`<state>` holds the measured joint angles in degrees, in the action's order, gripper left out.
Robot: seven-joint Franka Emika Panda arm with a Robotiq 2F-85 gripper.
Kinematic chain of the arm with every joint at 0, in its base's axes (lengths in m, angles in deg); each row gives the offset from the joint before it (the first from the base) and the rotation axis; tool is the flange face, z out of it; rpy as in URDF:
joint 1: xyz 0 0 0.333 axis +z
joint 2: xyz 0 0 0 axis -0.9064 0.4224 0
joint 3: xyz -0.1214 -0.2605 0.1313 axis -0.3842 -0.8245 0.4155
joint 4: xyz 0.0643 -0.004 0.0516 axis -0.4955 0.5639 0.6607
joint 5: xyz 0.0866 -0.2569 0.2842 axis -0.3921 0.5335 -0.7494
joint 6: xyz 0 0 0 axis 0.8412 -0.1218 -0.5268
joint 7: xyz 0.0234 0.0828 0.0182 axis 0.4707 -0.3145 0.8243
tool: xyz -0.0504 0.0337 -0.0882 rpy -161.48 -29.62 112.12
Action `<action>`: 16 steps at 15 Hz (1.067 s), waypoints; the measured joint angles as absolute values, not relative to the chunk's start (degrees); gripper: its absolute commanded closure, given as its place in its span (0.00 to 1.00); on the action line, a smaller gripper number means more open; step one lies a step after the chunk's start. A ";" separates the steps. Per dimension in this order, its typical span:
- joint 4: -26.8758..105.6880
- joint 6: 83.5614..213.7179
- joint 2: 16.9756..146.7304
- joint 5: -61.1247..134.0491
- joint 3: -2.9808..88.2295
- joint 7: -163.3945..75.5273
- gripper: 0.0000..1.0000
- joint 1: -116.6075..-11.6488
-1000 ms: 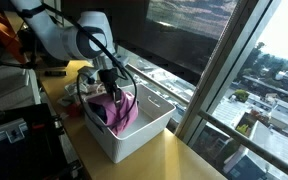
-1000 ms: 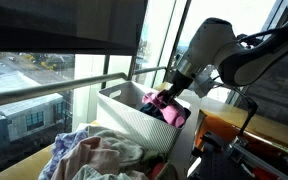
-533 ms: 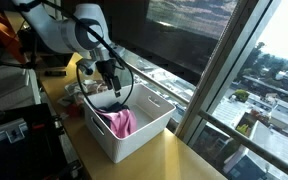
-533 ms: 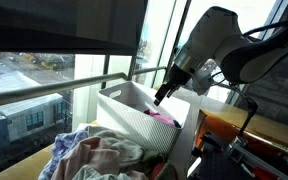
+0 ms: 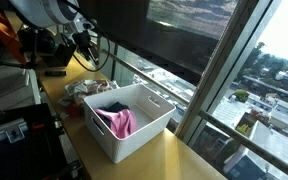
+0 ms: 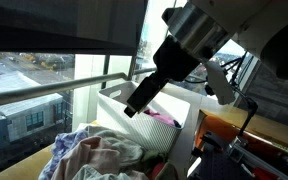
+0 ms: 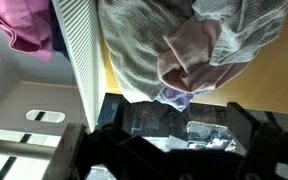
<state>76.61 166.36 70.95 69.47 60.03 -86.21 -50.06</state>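
Right now the claw (image 7: 169, 128) is high up in the air, well above everything. Its two dark fingers (image 7: 96, 150) are spread wide apart, and nothing is between them. Down below, a crumpled pink cloth (image 5: 119, 122) lies inside the white plastic basket (image 5: 144, 130). Something dark blue lies just beside the pink cloth. The basket stands on the yellow wooden worktop (image 5: 174, 160), close to the big window (image 5: 264, 120). Just beside the basket, a heap of pale, mixed clothes (image 6: 94, 155) sits on the worktop. In the wrist view the claw hangs over that heap, next to the basket's wall.
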 measured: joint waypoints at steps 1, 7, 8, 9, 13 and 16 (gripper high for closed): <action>74.85 165.30 71.98 69.72 60.87 -86.88 0.00 -48.63; 63.82 160.68 82.39 71.63 61.36 -87.77 0.00 -41.83; 62.06 160.05 84.36 71.63 61.08 -87.67 0.00 -40.87; 60.22 159.47 86.38 71.63 60.66 -87.46 0.00 -39.89; 53.82 157.86 93.57 71.55 58.49 -85.84 0.00 -37.10; 50.82 157.52 97.85 71.29 56.76 -84.28 0.00 -36.35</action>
<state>50.82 157.52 97.85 71.29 56.76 -84.28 -36.35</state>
